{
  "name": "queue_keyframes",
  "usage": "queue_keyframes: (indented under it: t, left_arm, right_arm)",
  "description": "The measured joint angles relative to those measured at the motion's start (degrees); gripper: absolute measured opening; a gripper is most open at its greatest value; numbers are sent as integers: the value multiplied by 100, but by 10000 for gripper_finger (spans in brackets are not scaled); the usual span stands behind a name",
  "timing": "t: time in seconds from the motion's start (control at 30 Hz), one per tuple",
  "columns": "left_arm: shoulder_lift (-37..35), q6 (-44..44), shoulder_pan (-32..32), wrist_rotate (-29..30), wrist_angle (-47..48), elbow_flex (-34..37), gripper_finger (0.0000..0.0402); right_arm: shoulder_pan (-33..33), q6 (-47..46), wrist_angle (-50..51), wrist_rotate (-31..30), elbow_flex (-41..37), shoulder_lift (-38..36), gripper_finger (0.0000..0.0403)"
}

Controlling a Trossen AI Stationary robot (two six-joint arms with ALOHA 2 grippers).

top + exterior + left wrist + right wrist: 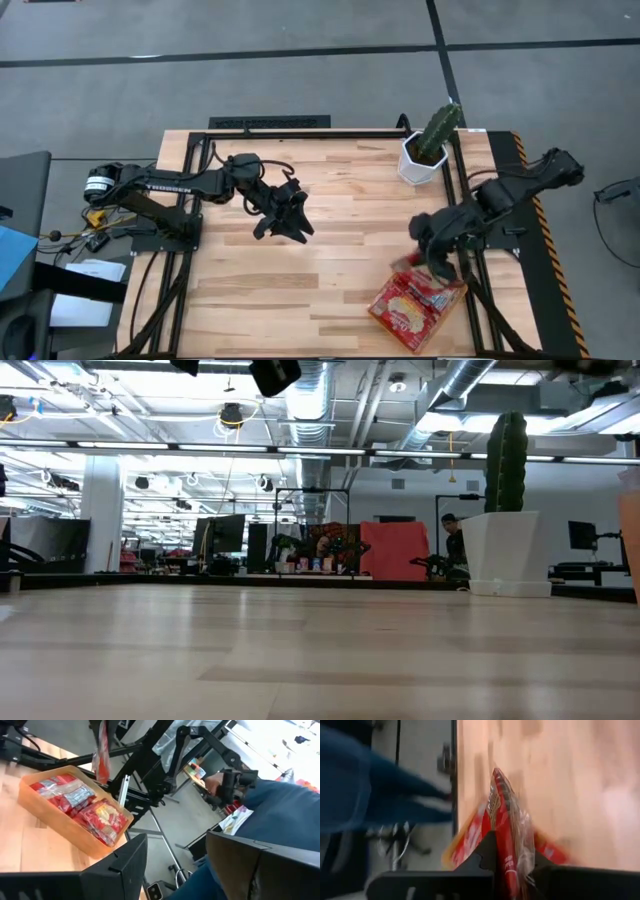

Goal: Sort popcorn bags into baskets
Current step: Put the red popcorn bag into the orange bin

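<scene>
At table's near-right corner, orange basket (432,318) holds many popcorn bags (408,305); right gripper (512,865) pinches one red popcorn packet (504,827) above it, last in sight; left gripper (285,222) empty, fingers apart, mid-table.

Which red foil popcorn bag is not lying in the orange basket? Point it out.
The red foil popcorn bag pinched edge-on in the right gripper, hanging above the orange plastic basket; the other bags lie flat inside.

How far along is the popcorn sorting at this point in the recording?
Nearly done, it seems. The orange basket already holds a pile of red packets. In hand: the right gripper is shut on one popcorn bag just above it. The left gripper is open and empty mid-table. No loose bags show on the table.
</scene>
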State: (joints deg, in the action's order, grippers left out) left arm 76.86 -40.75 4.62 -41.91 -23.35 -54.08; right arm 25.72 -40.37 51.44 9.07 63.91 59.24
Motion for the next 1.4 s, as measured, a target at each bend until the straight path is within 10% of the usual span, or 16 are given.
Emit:
queue_keyframes:
  t: [0.5,1.4]
  left_arm:
    - [0,-2,0,-17,-2,2,190]
    - [-4,212,0,271,84,4,190]
  right_arm:
    - [-294,-187,-1723,1561,-2021,-177,39]
    - [-575,-334,-1720,1689,-2506,-181,108]
